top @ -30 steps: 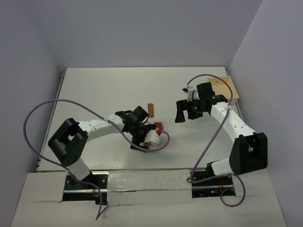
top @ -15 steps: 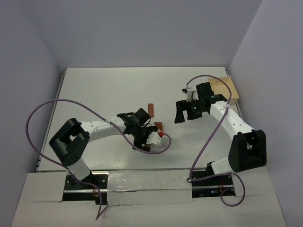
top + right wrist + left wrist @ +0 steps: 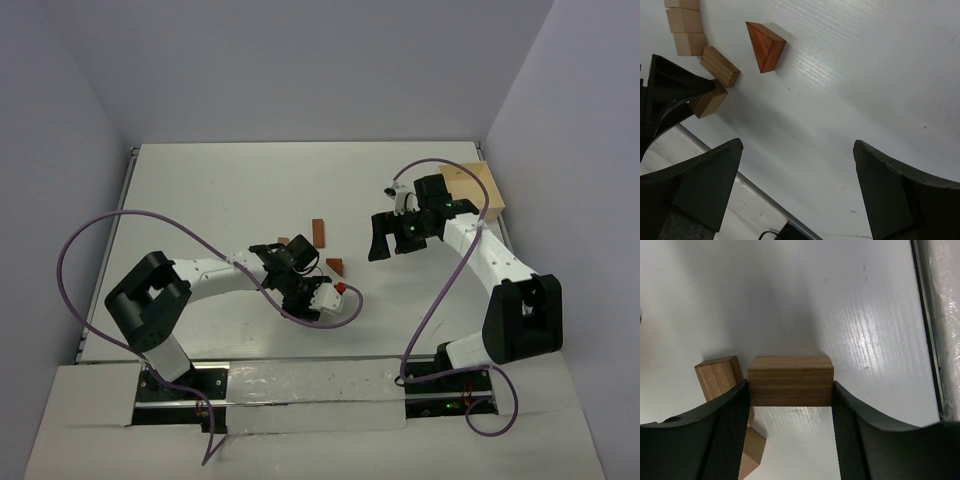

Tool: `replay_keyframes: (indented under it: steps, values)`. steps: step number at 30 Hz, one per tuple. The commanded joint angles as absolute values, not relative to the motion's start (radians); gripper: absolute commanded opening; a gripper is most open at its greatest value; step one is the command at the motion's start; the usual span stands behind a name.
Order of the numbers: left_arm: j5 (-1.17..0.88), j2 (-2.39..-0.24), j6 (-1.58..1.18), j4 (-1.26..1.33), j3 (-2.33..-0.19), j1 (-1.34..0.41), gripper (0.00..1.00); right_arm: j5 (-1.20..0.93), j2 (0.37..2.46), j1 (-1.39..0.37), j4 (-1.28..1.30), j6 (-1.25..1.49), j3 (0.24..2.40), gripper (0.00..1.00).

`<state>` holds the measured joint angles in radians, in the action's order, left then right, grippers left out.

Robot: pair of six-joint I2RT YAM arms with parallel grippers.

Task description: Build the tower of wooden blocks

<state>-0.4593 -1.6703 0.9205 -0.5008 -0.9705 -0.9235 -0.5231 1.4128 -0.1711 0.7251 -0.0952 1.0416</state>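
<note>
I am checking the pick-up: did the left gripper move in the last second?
Yes. In the top view the left gripper slid slightly down-right, away from the unmoved reddish bar.

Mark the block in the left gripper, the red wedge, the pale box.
tan block (image 3: 790, 381): left wrist view, facing side.
red wedge (image 3: 767, 46): right wrist view, upper face.
pale box (image 3: 485, 190): top external view, top face.

A block (image 3: 790, 380) between left jaws, wedge (image 3: 766, 46) nearby, box (image 3: 478, 188) far right.

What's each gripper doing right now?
Left gripper: closed on a wood block, both fingers against its sides.
Right gripper: open, holding nothing.
</note>
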Motion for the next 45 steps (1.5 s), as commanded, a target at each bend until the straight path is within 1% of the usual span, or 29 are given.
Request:
replay_keyframes:
  steps: [1,5,9,12,15,18,20,24,29,32,34,45]
  values:
    - [-0.424,-1.637,0.889,-0.449,-0.963,-0.93,0.53,-0.542,1.411,-0.163,0.733,-0.107,1.072,1.0]
    - [-0.42,-1.604,0.867,-0.522,-1.005,-0.93,0.4,-0.547,1.407,-0.164,0.732,-0.107,1.069,1.0]
    - [-0.432,-1.595,0.844,-0.661,-1.112,-0.922,0.29,-0.555,1.404,-0.163,0.735,-0.107,1.069,1.0]
    - [-0.536,-1.605,0.879,-0.828,-1.282,-0.856,0.22,-0.56,1.402,-0.163,0.733,-0.108,1.071,1.0]
    - [-0.561,-1.642,0.921,-0.93,-1.388,-0.798,0.22,-0.563,1.403,-0.163,0.733,-0.108,1.071,1.0]
    - [-0.541,-1.73,0.96,-1.027,-1.511,-0.72,0.2,-0.564,1.407,-0.162,0.735,-0.106,1.077,1.0]
    - [-0.573,-1.803,1.01,-1.094,-1.601,-0.653,0.19,-0.561,1.408,-0.159,0.733,-0.106,1.078,1.0]
    - [-0.575,-1.905,1.024,-1.094,-1.744,-0.577,0.15,-0.56,1.408,-0.158,0.73,-0.106,1.075,1.0]
    - [-0.542,-1.941,1.025,-0.993,-1.766,-0.569,0.17,-0.56,1.415,-0.154,0.73,-0.106,1.08,1.0]
    - [-0.529,-1.987,1.038,-0.993,-1.801,-0.567,0.18,-0.563,1.419,-0.153,0.733,-0.106,1.081,0.99]
    - [-0.523,-2.029,1.041,-1.004,-1.861,-0.566,0.18,-0.563,1.417,-0.153,0.732,-0.106,1.081,0.99]
    - [-0.496,-2.2,1.01,-0.969,-1.98,-0.561,0.21,-0.56,1.422,-0.147,0.723,-0.099,1.08,0.99]
